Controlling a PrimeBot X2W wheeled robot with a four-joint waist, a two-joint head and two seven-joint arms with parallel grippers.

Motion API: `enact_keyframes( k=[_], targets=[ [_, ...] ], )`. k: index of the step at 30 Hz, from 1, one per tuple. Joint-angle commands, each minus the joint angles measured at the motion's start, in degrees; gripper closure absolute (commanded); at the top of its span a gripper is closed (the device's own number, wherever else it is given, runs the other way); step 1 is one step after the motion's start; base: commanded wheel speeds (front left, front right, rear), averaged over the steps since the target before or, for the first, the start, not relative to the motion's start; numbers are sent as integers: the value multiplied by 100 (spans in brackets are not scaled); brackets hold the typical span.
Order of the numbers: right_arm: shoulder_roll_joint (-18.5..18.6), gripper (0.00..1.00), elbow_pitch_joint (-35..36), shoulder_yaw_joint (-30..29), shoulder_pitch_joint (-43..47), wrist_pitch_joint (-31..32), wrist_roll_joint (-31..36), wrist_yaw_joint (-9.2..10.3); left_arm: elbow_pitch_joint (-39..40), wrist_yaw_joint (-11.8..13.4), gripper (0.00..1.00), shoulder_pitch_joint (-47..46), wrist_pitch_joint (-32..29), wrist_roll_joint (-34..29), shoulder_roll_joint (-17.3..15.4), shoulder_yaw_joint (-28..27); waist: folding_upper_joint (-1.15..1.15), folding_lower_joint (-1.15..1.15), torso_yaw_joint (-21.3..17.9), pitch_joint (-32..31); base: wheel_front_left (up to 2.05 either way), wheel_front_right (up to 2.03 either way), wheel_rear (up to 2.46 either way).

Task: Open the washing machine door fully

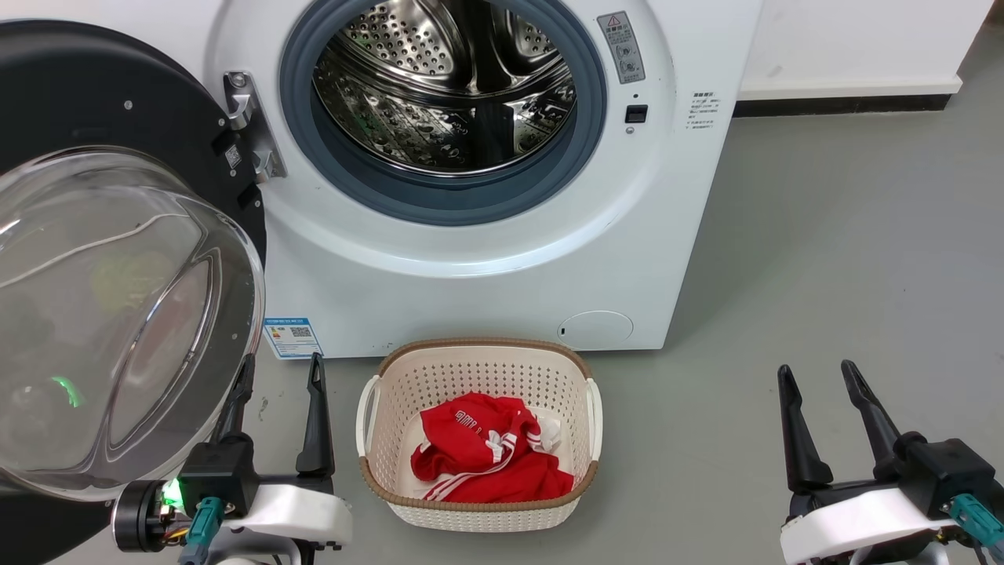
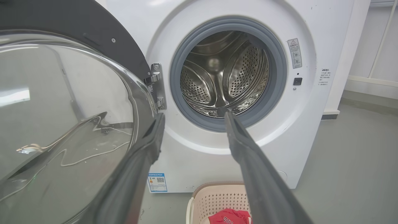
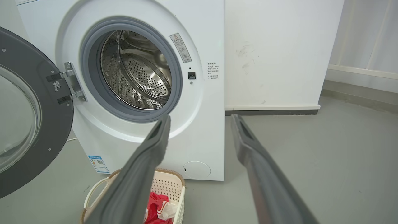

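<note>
washing machine door (image 1: 125, 290): swung wide, left of the drum opening (image 1: 443, 86) | your left hand (image 1: 282, 365): fingers spread, holding nothing, just beside the door | your right hand (image 1: 816, 373): spread, empty

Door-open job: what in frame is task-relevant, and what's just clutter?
Belongs to the job:
- washing machine door, swung out on its hinge
- left gripper, open, beside the door's glass bowl

Just lying about:
- laundry basket on the floor, red garment inside
- right gripper, open, off to the side, holding nothing
</note>
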State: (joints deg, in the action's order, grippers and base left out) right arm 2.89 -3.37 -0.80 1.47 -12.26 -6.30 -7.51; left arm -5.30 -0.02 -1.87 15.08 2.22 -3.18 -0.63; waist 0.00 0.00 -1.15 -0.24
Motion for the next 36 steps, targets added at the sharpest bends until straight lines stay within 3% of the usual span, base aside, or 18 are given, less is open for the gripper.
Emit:
enact_keyframes(
  k=[1,18,19,22,36],
  targets=[
    [-5,0,-8,7,59,-2,-22,4,-14,-19,0,28,13,-35,-22,-4,0,0,-1,-2,0,0,0],
    [-4,0,-60,2,24,-37,-106,4,-19,-8,0,5,13,-70,-35,-10,0,0,20,13,0,0,0],
    [0,100,-56,-3,1,-15,-92,0,-27,-17,100,4,0,-28,-11,0,0,0,21,13,0,0,0],
    [-1,100,-141,13,30,-7,-203,0,-171,-29,100,-1,-51,63,5,-44,0,1,22,13,0,0,0],
    [71,100,-311,-20,-138,290,-1887,0,-298,-164,100,-91,-466,1762,8,-150,0,1,33,16,0,0,0]
  ],
)
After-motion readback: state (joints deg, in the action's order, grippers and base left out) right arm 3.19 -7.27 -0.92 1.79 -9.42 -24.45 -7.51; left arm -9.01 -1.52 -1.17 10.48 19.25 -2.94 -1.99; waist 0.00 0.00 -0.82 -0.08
